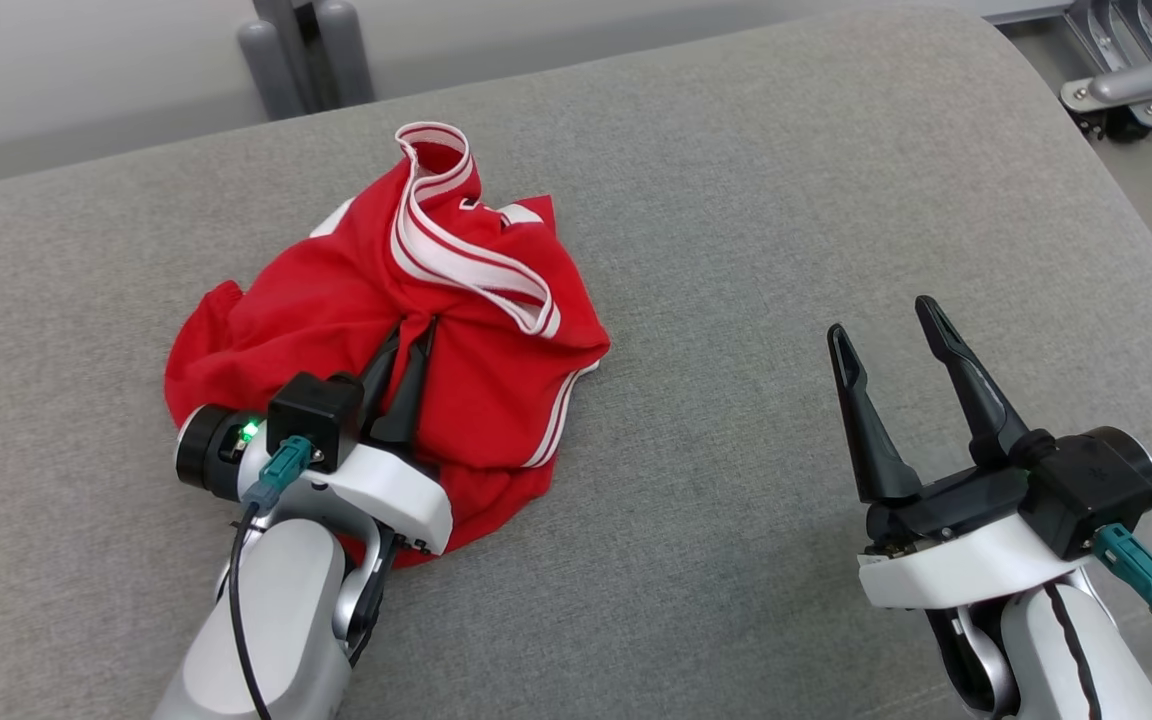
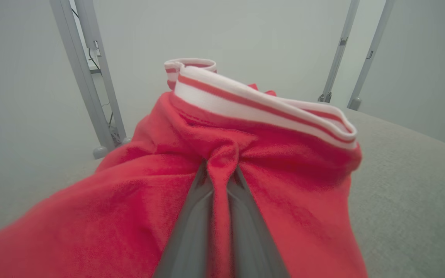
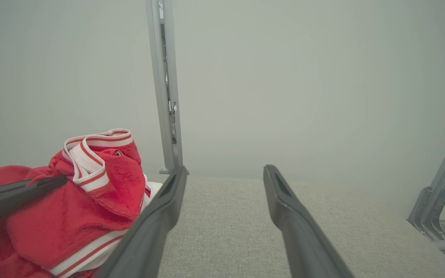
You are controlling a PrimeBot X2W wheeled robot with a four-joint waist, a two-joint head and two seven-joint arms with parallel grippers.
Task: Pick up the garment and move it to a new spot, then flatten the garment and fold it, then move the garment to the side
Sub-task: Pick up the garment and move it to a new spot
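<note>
A crumpled red garment with white-and-red striped trim lies in a heap on the grey padded surface, left of centre. My left gripper is shut on a pinched fold of the garment near its middle, just below the striped band. Off to the right, my right gripper hovers over bare fabric, open, with nothing between its fingers. In the right wrist view the garment sits at the left, with the left gripper's finger lying across it.
Grey metal frame legs stand behind the surface's far edge, and a wheeled metal base sits at the far right. The surface's rounded right edge drops toward the floor. Bare grey fabric stretches between the two grippers.
</note>
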